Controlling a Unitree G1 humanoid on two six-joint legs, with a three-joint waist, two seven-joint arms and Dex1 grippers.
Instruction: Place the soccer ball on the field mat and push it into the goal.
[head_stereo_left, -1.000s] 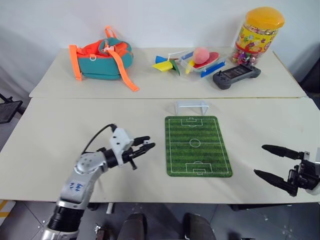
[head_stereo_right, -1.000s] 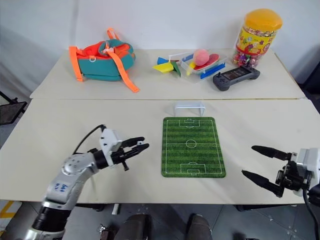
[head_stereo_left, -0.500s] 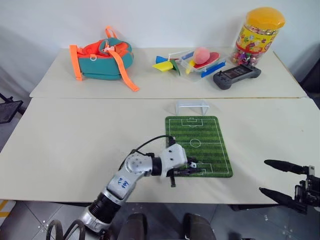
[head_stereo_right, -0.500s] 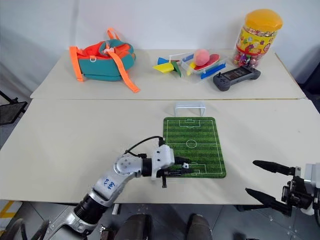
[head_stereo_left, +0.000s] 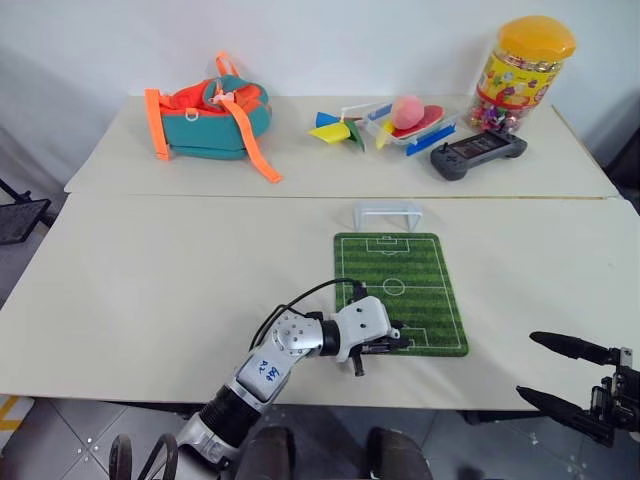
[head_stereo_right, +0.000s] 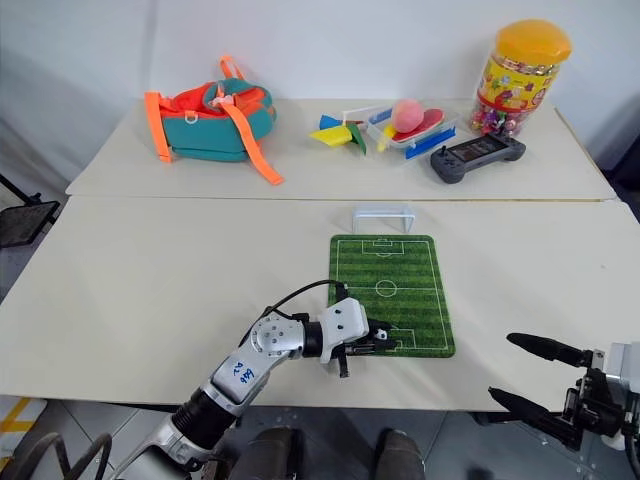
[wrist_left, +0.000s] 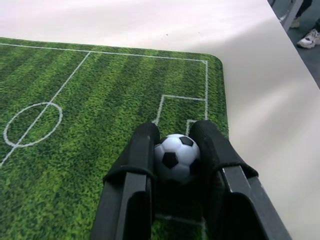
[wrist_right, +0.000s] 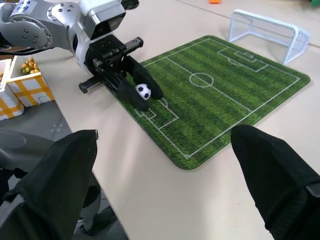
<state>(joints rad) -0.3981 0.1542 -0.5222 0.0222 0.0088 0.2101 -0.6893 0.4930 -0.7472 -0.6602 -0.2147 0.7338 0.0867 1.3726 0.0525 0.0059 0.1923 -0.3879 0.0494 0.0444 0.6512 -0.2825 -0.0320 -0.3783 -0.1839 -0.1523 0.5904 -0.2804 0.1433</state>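
My left tool (wrist_left: 175, 150) was clenched on the soccer ball (wrist_left: 176, 157), the little white ball with black patches pinched between its two black fingers (wrist_left: 141, 150). The tool lay low over the near end of the field mat (head_stereo_left: 400, 290), its tips reaching in from the mat's left edge, so the ball sat just above the grass by the near penalty box. Whether the ball actually touched the mat I could not tell. The goal (head_stereo_left: 387, 213) stood on the worktop (head_stereo_left: 150, 280) well beyond the tool, just past the mat's far end, with its mouth facing the mat. My right tool (head_stereo_right: 527, 374) hung released, fingers spread wide, off the near right corner of the worktop and well apart from the mat, holding nothing.
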